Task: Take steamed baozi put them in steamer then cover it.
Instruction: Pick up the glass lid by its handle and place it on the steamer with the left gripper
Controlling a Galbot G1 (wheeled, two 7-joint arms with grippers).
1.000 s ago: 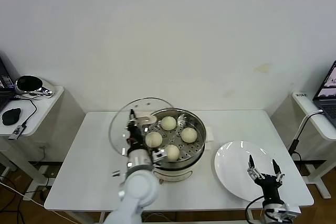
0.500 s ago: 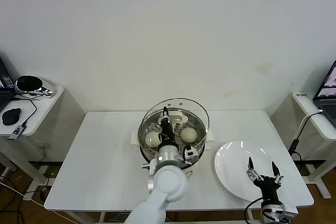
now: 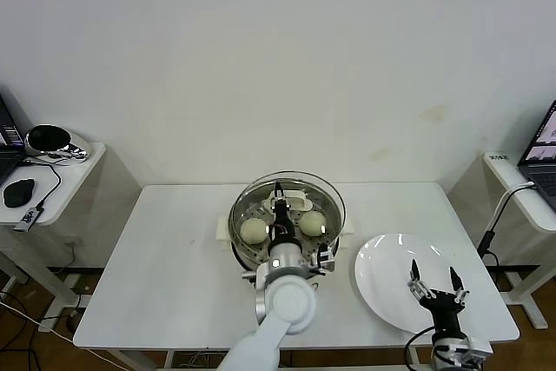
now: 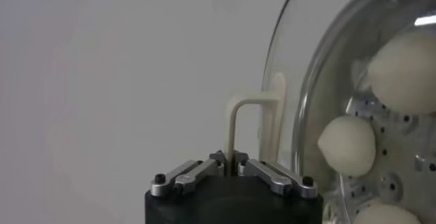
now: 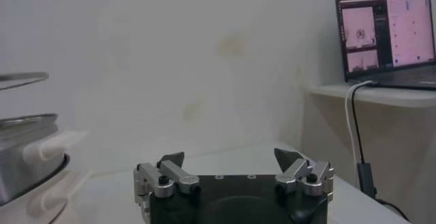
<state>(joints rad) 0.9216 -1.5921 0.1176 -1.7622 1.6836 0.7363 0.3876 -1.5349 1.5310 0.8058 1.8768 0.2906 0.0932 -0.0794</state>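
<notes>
The steamer (image 3: 244, 255) stands mid-table with baozi on its perforated tray; two baozi (image 3: 254, 230) (image 3: 313, 223) show through the glass and the others are hidden behind my arm. My left gripper (image 3: 280, 203) is shut on the cream handle (image 4: 233, 126) of the glass cover (image 3: 323, 202) and holds it just above the pot. The left wrist view shows the cover (image 4: 293, 69) on edge and baozi (image 4: 347, 144) behind it. In the right wrist view a gap shows between the cover rim (image 5: 20, 79) and the steamer (image 5: 24, 154). My right gripper (image 3: 439, 287) is open over the plate.
An empty white plate (image 3: 387, 267) lies at the table's right front. A side table with a laptop (image 5: 385, 31) stands at the right. Another side table with a mouse (image 3: 19, 192) stands at the left.
My left gripper carried the cover from the pot's left side to over the pot, then lowered it slightly. The right arm has not moved.
</notes>
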